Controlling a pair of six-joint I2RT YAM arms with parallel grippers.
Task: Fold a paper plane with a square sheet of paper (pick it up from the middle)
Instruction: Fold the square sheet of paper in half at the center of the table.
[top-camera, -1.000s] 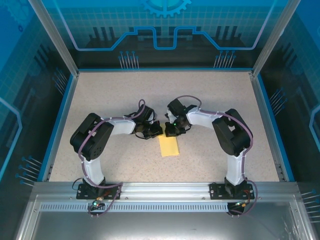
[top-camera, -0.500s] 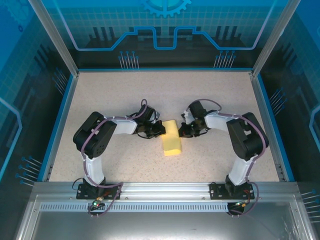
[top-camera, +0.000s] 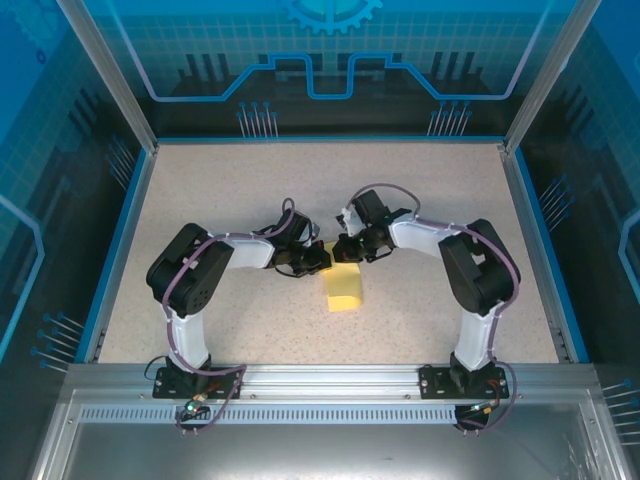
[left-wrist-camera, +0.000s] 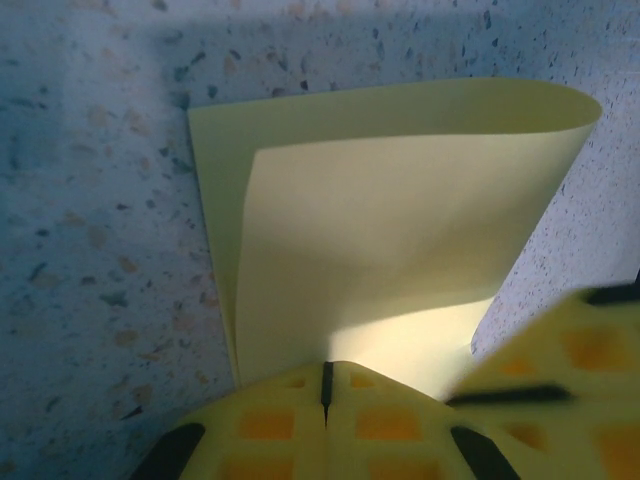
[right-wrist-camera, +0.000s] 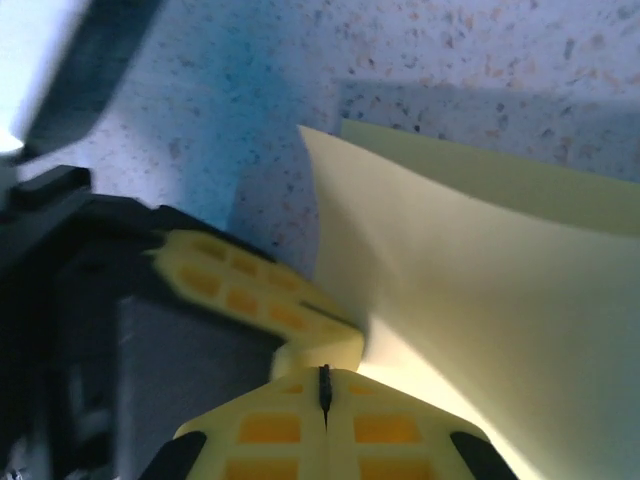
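Paper first: the square sheet of paper (top-camera: 344, 288) lies doubled over on itself just ahead of both grippers, with its lower layer flat on the speckled table (top-camera: 220, 190). Its upper layer is lifted and bowed, curling over in a soft, uncreased bend at the side farthest from the left gripper (top-camera: 318, 260). In the left wrist view the sheet (left-wrist-camera: 400, 250) narrows down to that gripper's tips (left-wrist-camera: 325, 372). The jaws are pressed together with only a thin seam between them, and the near edge of the raised layer looks pinched there. The right gripper (top-camera: 345, 250) sits tip to tip with the left one, at the same edge of the paper. Its yellow fingers (left-wrist-camera: 560, 370) enter beside the left tips. In the right wrist view its jaws (right-wrist-camera: 323, 378) are likewise clenched, and the lifted layer (right-wrist-camera: 480, 300) rises from just past them. Whether any paper is caught between them cannot be told. The left gripper's finger (right-wrist-camera: 250, 290) angles in to touch the same spot.
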